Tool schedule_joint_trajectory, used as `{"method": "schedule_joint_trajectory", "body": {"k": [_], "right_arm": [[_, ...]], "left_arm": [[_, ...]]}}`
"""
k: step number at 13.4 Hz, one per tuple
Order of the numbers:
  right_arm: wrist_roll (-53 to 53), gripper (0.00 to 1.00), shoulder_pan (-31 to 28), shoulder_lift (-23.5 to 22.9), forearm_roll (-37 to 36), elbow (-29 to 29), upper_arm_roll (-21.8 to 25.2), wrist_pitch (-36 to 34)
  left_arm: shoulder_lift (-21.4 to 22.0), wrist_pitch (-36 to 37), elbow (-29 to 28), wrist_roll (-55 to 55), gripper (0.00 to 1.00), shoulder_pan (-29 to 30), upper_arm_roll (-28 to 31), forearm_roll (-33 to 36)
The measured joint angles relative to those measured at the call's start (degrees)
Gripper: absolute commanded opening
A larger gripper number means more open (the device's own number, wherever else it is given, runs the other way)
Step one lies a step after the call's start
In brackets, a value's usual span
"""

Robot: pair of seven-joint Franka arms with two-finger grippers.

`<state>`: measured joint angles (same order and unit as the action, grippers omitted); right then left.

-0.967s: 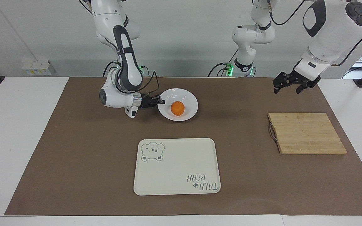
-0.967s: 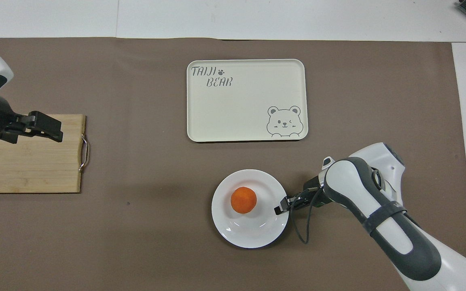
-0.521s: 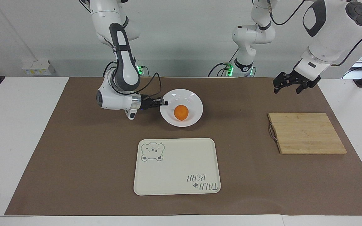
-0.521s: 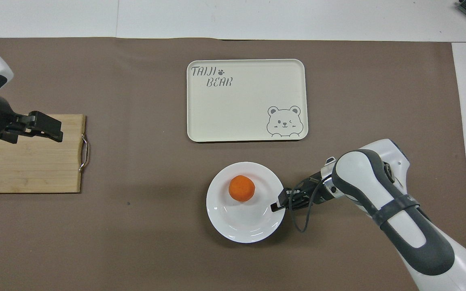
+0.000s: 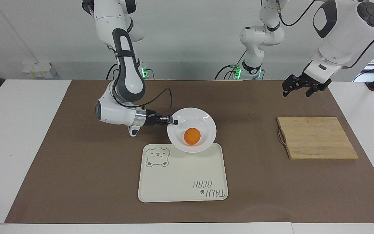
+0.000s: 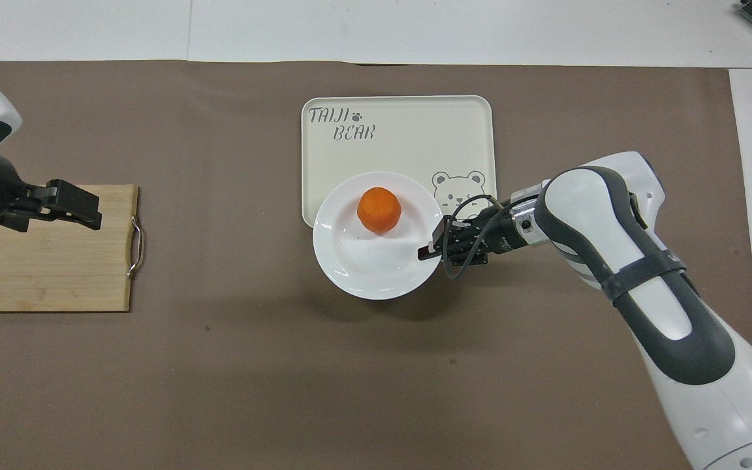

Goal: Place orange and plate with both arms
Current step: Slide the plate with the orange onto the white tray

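White and glossy, the plate (image 5: 203, 118) is pinched by its rim in your right gripper (image 5: 173, 122), whose fingers are clamped tight on the edge toward the right arm's end of the table. The plate is lifted and tilted, and it overlaps the edge of the cream tray (image 5: 180, 182) that lies nearest the robots. The orange (image 5: 192, 136) sits inside the plate, on the side that hangs over the tray.

Your left gripper (image 5: 300, 88) waits in the air with its fingers spread wide and nothing between them, near the wooden cutting board (image 5: 317, 138), at the left arm's end of the brown mat (image 5: 76, 169), well apart from the plate.
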<state>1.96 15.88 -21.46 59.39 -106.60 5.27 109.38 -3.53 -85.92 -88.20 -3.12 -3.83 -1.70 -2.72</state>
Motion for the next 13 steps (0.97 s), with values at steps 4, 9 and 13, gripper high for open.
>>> {"method": "schedule_joint_trajectory", "body": {"k": [4,9,13], "right_arm": [[-6.88,0.00,0.18,-2.65,0.01,3.65,-0.08,3.61],[-7.68,0.00,-0.30,-7.88,2.82,6.69,-0.15,7.61],[-10.62,0.00,-0.22,-9.45,2.84,8.78,-0.20,9.50]], "left_arm": [[0.00,0.00,0.00,0.00,1.00,0.00,0.00,0.00],[0.00,0.00,0.00,0.00,1.00,0.00,0.00,0.00],[0.00,0.00,0.00,0.00,1.00,0.00,0.00,0.00]]}}
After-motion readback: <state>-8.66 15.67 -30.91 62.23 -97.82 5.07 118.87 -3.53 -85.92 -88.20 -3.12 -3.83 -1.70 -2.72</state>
